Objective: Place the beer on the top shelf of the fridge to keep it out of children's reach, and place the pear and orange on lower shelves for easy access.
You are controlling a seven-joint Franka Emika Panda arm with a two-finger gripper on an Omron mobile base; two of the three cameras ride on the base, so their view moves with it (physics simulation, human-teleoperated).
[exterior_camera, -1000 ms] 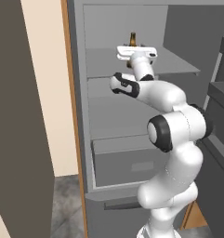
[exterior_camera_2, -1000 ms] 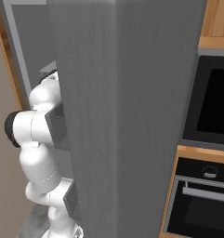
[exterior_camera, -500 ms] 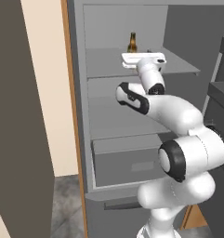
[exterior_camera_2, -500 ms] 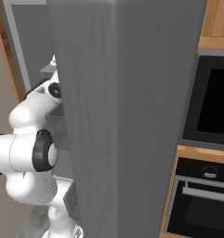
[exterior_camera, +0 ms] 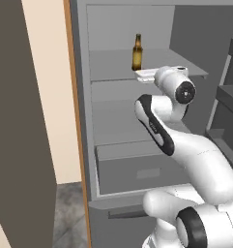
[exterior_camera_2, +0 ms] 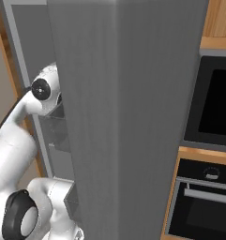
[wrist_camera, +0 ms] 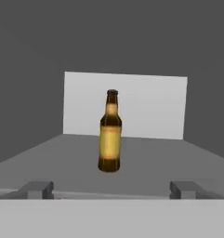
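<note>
So the beer is standing upright on the top shelf of the fridge, roughly mid-shelf and a bit back from the front edge. From the hand view the beer sits dead centre, label facing the camera, with a pale rectangle on the back wall right behind it.

Stuff you can't really make out: in the right base view the open fridge door eats up most of the picture, so the fridge interior is hidden from that side and the arm is only a white wrist and lower joints poking out at the left. In the left base view the gripper's fingers are tucked behind the white hand body, so you can't see them there. The lower shelves are partly covered by the arm, and nothing is visible on the parts that show. The bottom drawer is half hidden by the arm too.

Arm pose: it rises from the lower right, folds at the elbow in front of the middle shelves, and the wrist reaches up level with the top shelf's front edge, just beside the bottle.

The gripper is spread wide, one fingertip either side low in the hand view, with the bottle beyond them and nothing between them.
</note>
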